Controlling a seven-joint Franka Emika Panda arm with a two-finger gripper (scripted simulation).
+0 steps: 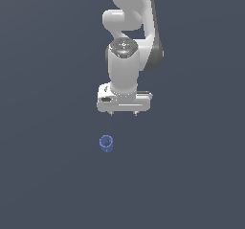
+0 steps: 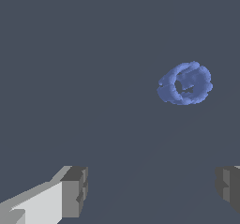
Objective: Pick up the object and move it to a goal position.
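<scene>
Spread wide and holding nothing, the gripper [image 1: 123, 113] hangs above the dark surface [image 1: 48, 175]. Its grey fingertips [image 2: 75, 190] stand well apart. Beyond them lies the blue ring [image 2: 185, 83], apart from the gripper and toward the exterior view's left.

We see only a plain dark blue-grey surface [image 1: 48, 175] apart from the working pieces, and it fills the exterior view from edge to edge. It looks even in tone, without markings, seams or borders. In the wrist view the same flat ground [image 2: 70, 54] spreads across the whole frame, faintly shaded.
</scene>
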